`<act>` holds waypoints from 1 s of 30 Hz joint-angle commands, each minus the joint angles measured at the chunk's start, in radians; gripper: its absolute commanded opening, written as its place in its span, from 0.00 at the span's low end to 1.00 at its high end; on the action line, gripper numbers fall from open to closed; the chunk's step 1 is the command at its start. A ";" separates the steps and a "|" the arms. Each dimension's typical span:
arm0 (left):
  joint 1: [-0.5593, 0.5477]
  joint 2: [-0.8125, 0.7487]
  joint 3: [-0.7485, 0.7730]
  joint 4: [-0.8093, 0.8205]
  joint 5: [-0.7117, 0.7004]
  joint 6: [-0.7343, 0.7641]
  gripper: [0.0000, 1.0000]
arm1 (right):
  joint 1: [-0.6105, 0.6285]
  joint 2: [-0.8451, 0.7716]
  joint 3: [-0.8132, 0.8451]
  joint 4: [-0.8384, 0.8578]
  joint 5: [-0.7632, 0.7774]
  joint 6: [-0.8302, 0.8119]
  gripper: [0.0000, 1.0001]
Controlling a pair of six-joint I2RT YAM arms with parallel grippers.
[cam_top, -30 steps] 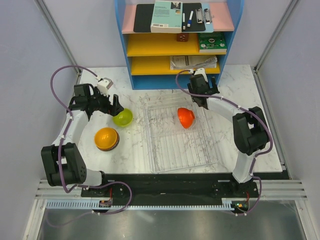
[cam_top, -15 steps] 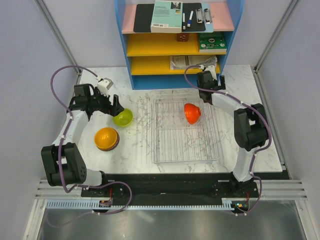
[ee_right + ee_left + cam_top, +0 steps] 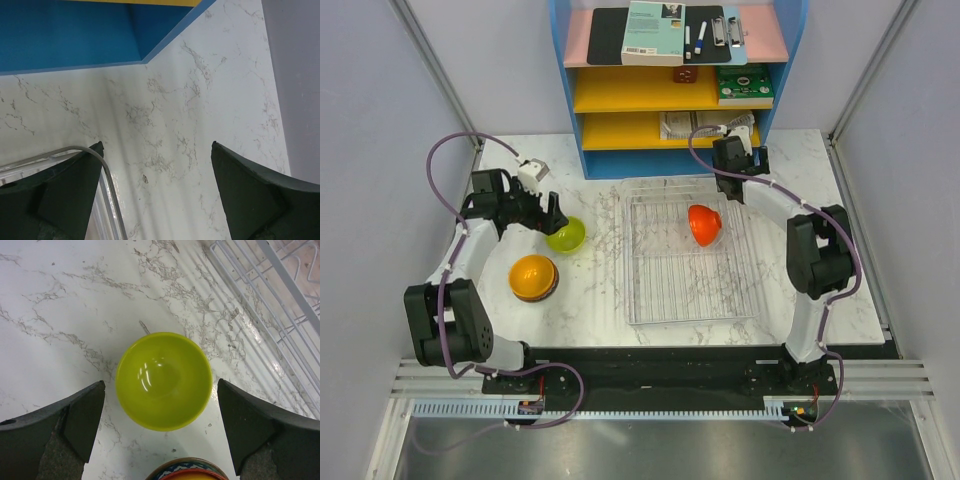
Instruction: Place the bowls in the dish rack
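Left gripper (image 3: 160, 386): wide open — lime-green bowl (image 3: 164, 380) centred between its fingers.
Right gripper (image 3: 157, 147): spread open, empty — at dish rack (image 3: 111, 187) corner.

The table (image 3: 590, 290) has a smooth, polished, marble-look top, white with grey veining, sheeny enough to mirror the wires beside it. The dish rack (image 3: 690, 290) is thin silvery-white wire, seemingly coated metal, with a soft gleam. At its nine o'clock the lime-green bowl (image 3: 164, 381) is glossy and smooth, with bright highlights inside; the orange bowl (image 3: 532, 274) at seven o'clock of that and the red bowl (image 3: 704, 225) in the rack shine likewise. At the rack's twelve o'clock the shelf unit (image 3: 620, 160) looks matt blue and yellow board. The left gripper (image 3: 161, 405) and right gripper (image 3: 157, 165) have fingers (image 3: 75, 422) of dull, dark, faintly grainy plastic.
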 commanded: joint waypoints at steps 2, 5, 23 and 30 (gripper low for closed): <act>-0.010 0.014 0.010 0.011 -0.028 0.048 1.00 | -0.007 0.036 0.072 0.030 0.133 0.021 0.95; -0.016 0.017 0.007 0.011 -0.031 0.053 1.00 | -0.007 0.044 0.075 0.030 0.118 0.027 0.95; -0.026 0.148 0.019 0.006 -0.152 0.129 1.00 | -0.002 -0.180 0.066 -0.093 -0.350 0.024 0.93; -0.028 0.218 0.042 0.027 -0.229 0.134 1.00 | 0.034 -0.275 0.052 -0.159 -0.534 0.015 0.92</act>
